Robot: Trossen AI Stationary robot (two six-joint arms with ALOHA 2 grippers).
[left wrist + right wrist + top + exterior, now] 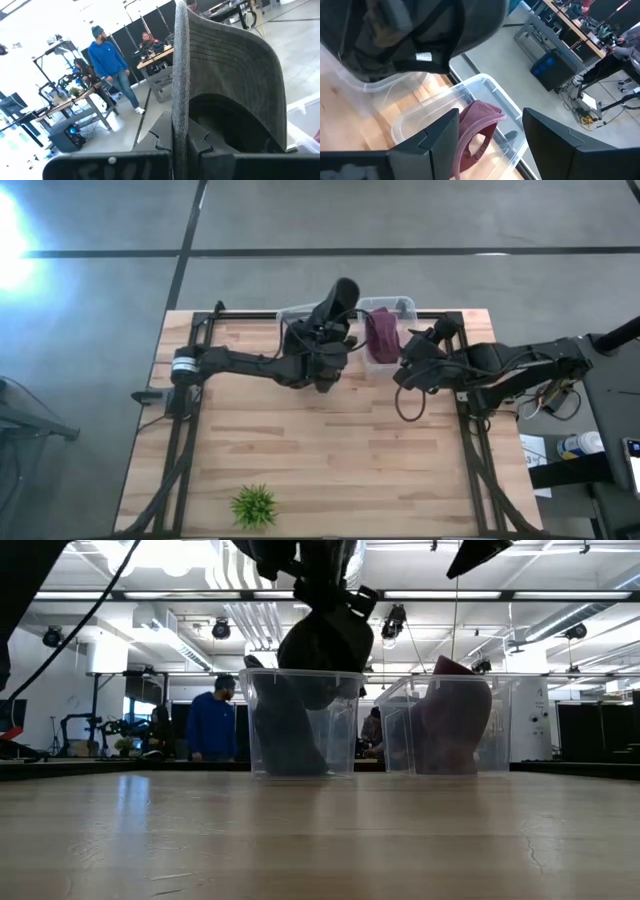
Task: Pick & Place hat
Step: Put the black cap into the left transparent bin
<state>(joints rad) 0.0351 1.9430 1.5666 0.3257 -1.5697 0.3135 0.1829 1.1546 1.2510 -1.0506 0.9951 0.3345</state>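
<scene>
A dark grey cap (pixel 338 298) (pixel 325 640) (pixel 225 65) hangs from my left gripper (pixel 180 137) (pixel 325 335), which is shut on it above the left clear bin (pixel 298 313) (pixel 300 725) at the table's far edge. That bin has a dark item (pixel 285 735) in it. A maroon hat (pixel 382 335) (pixel 455 725) (pixel 480 125) rests inside the right clear bin (pixel 400 305) (pixel 485 85). My right gripper (pixel 490 132) (pixel 410 365) is open, hovering just on the near side of that bin, touching nothing. My left gripper pinches the grey cap between its two fingers by a thin edge (pixel 179 107) that runs up between them. The cap is lifted clear and hangs below the gripper (pixel 322 580), its lower part (pixel 320 695) at the level of the left bin's rim.
A small green plant (pixel 254 505) stands near the table's near-left corner. The wooden table (pixel 320 450) stretches bare between the bins and the near edge. People (pixel 212 720) (pixel 107 60) and workbenches show in the room beyond the far edge.
</scene>
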